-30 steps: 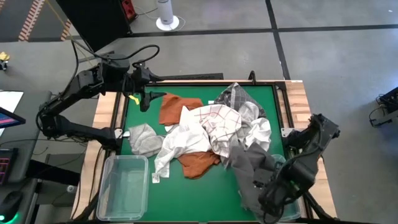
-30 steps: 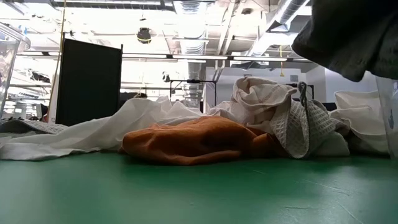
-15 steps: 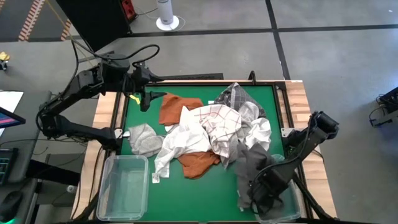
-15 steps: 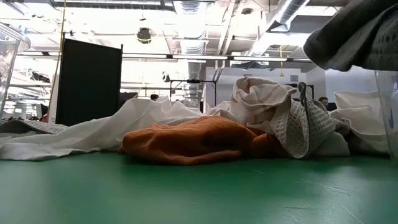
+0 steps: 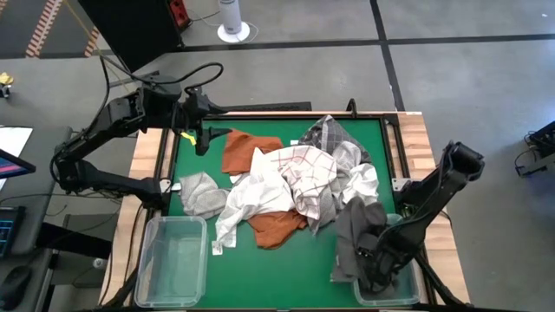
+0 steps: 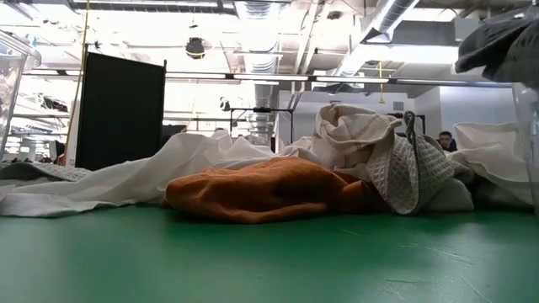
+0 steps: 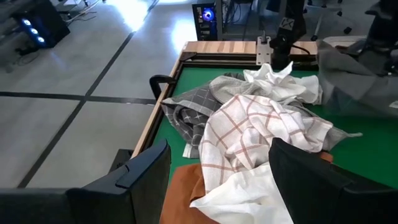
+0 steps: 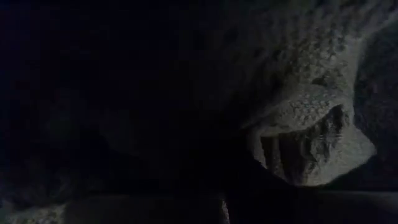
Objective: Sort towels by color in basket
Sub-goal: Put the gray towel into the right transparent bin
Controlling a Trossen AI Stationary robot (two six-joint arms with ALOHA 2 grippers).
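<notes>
The left gripper (image 5: 201, 139) hung spread and empty over the mat's far left corner, just beside a rust orange towel (image 5: 238, 151). A clear bin (image 5: 172, 262) sat at the near left edge. The heaped towels (image 5: 290, 186) filled the mat's middle, with bare green in front. The right gripper (image 5: 375, 269) was clenched on a dark grey towel (image 5: 351, 234) draped into the right bin (image 5: 414, 279).
</notes>
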